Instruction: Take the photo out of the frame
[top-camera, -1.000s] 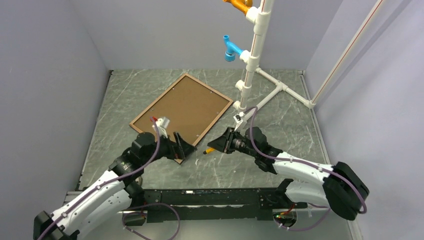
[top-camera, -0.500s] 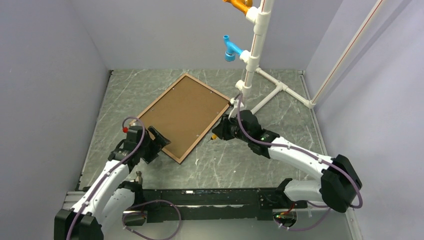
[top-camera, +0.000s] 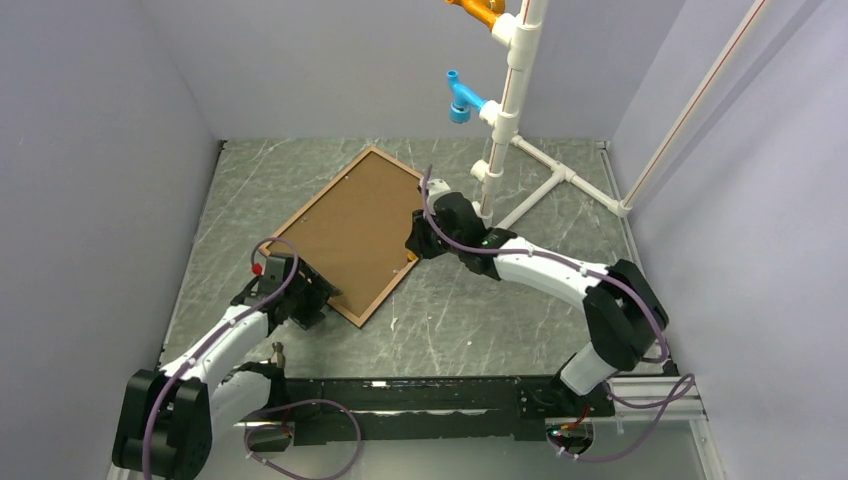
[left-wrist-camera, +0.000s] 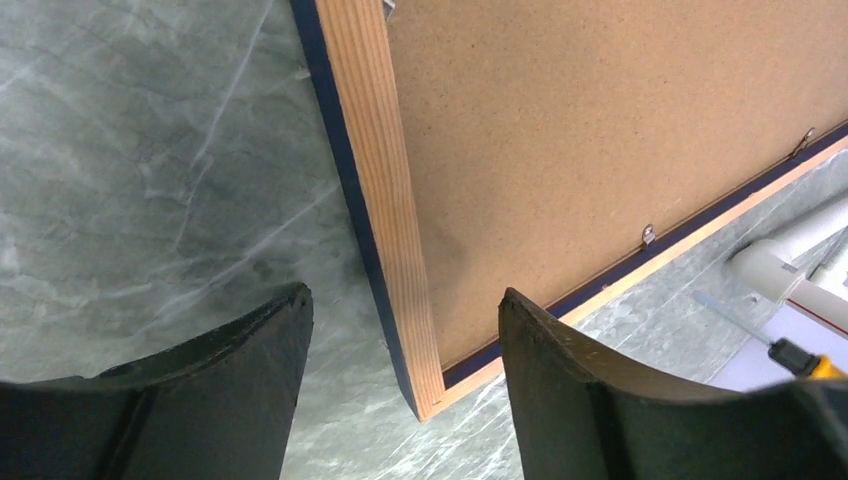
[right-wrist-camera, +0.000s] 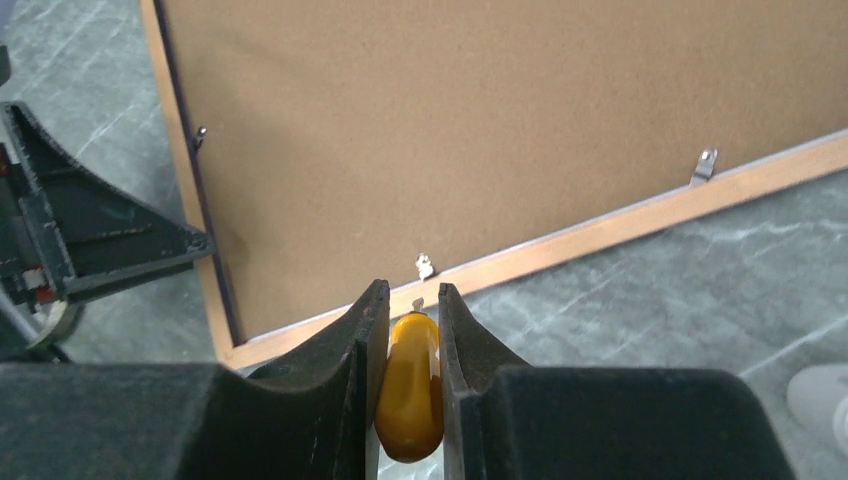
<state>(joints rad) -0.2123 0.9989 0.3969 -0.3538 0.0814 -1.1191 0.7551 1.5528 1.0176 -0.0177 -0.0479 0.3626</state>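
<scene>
The frame (top-camera: 317, 196) lies face down on the table, its wooden back rim (left-wrist-camera: 385, 200) and navy side showing. Brown backing board (top-camera: 350, 225) fills it; the photo is hidden underneath. My left gripper (top-camera: 318, 295) is open at the frame's near corner, and in the left wrist view the gripper (left-wrist-camera: 405, 295) has one finger on either side of that corner without touching it. My right gripper (right-wrist-camera: 411, 288) is shut on a yellow-handled screwdriver (right-wrist-camera: 408, 385). The screwdriver's tip is still short of a small metal clip (right-wrist-camera: 425, 265) on the frame's long right edge (right-wrist-camera: 620, 225).
A white PVC pipe stand (top-camera: 505, 110) rises just right of the frame, carrying a blue fitting (top-camera: 460, 100) and an orange one (top-camera: 480, 12). Its feet (top-camera: 560, 180) spread over the back right of the table. More clips (right-wrist-camera: 706, 165) hold the board. Grey walls close in on three sides.
My right arm has reached forward with the screwdriver toward the frame's right edge. My left gripper has slid left to the near corner and its jaws have narrowed somewhat.
</scene>
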